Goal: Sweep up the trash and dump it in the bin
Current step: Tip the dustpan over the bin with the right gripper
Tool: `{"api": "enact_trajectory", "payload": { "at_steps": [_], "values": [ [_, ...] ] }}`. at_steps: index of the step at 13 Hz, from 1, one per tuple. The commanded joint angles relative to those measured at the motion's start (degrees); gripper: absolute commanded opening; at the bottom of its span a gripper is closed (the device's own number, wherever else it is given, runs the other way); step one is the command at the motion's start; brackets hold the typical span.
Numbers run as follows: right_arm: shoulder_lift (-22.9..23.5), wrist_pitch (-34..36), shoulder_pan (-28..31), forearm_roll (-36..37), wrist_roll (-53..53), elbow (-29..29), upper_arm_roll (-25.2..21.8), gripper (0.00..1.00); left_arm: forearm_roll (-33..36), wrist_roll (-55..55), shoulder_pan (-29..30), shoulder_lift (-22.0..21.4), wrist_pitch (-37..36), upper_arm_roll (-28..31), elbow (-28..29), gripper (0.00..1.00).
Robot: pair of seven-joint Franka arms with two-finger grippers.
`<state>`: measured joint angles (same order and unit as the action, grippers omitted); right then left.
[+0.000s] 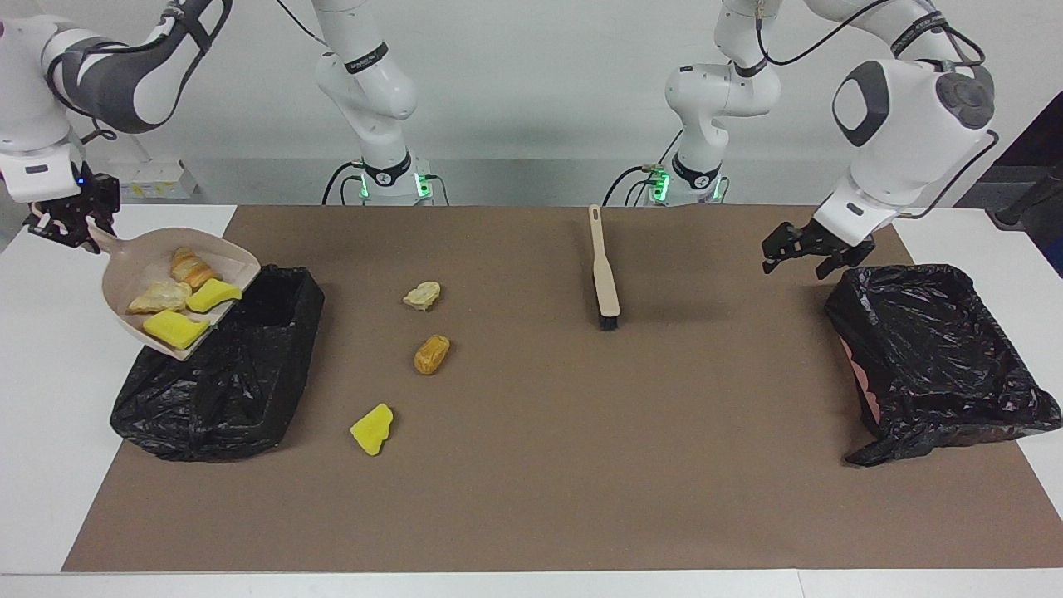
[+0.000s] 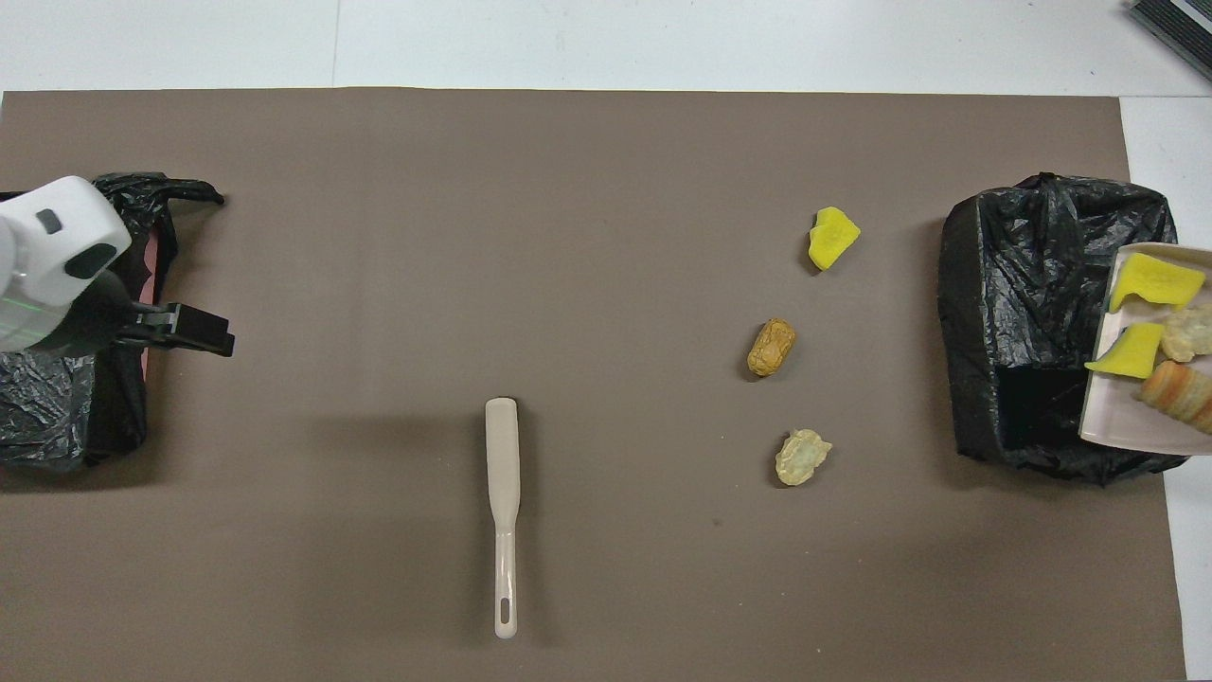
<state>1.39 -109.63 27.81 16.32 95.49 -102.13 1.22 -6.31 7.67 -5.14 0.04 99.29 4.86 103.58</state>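
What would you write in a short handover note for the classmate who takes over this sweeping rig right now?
Right gripper: shut on the dustpan handle, holding it raised and tilted over the black bin at the right arm's end.
Left gripper: open, holding nothing, up beside the second black bin at the left arm's end.
Brush: lying on the mat mid-table, free.
Done: four scraps swept into the dustpan, not yet dumped.
Left: tip those in, then sweep up the pale lump, the orange-brown lump and the yellow sponge chunk lying on the mat.

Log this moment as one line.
right gripper: holds dustpan over bin | left gripper: open | brush: on mat
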Motion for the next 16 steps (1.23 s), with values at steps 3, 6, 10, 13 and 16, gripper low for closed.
{"api": "enact_trajectory", "payload": {
  "at_steps": [3,6,10,13,16],
  "values": [
    [0.19,-1.2,-8.37,15.93,-13.05,-0.88,0.45,0.0,2.51,1.12,3.12,0.23,-10.15,-0.82,-9.61,1.0],
    [0.37,-0.76,-11.63,22.95,-15.95,-1.14,0.45,0.0,8.15,1.73,2.33,0.58,-16.22,-1.61,-16.64,1.0],
    [0.72,-0.41,-14.0,28.5,-16.31,-0.18,0.45,0.0,7.8,1.22,2.33,-1.0,-14.83,-1.61,-14.81,1.0],
    [0.72,3.09,-16.46,31.05,-16.48,0.96,0.45,0.0,7.8,1.39,2.59,-1.0,-14.91,-1.61,-14.81,1.0],
    [0.55,7.49,-19.54,33.33,-16.57,2.46,0.45,0.0,7.8,1.39,2.86,-1.0,-14.91,-1.61,-14.81,1.0]
  ]
}}
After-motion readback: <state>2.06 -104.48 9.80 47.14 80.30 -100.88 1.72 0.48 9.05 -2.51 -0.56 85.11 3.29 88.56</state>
